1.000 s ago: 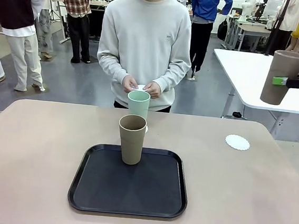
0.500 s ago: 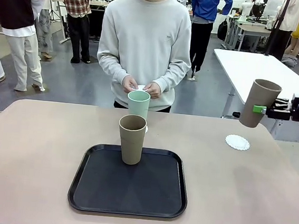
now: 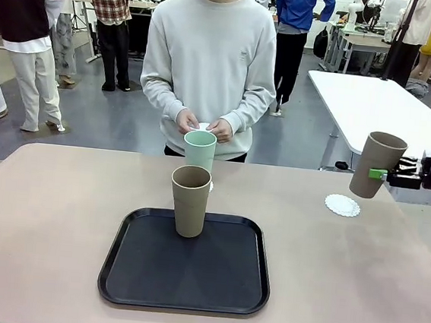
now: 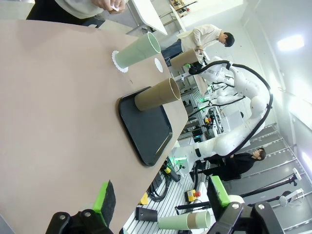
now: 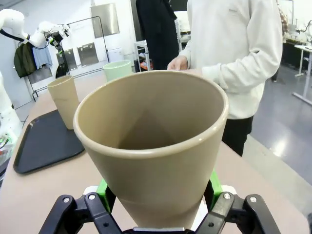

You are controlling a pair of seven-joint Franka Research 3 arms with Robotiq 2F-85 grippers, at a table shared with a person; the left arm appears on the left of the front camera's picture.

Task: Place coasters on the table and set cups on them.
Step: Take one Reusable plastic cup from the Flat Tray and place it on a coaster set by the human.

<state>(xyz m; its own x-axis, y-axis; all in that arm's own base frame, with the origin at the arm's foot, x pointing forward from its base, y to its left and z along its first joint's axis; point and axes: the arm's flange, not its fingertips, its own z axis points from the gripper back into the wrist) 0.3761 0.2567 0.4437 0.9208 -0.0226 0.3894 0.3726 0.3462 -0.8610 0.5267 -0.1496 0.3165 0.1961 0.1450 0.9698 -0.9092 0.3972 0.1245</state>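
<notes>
My right gripper (image 3: 380,176) is shut on a tan cup (image 3: 378,165), which hangs tilted just above and right of a lacy white coaster (image 3: 342,206) lying bare on the beige table (image 3: 42,213). The right wrist view looks into that held cup (image 5: 156,141) between the green pads (image 5: 103,188). A mint green cup (image 3: 199,150) stands on another coaster (image 3: 211,185) at the far middle. A second tan cup (image 3: 189,201) stands on the black tray (image 3: 183,280). The person's hands (image 3: 204,124) hold a small white piece. My left gripper (image 4: 161,197) is open and holds nothing, off the table's side.
A person in a pale sweater stands at the table's far edge, behind the mint cup. A glossy white table (image 3: 373,108) sits behind the right arm. Bare tabletop lies left and right of the tray.
My right gripper has come down and inward from high on the right, carrying the tan cup to just above the right coaster. The other cups, the tray and the person's hands have stayed put.
</notes>
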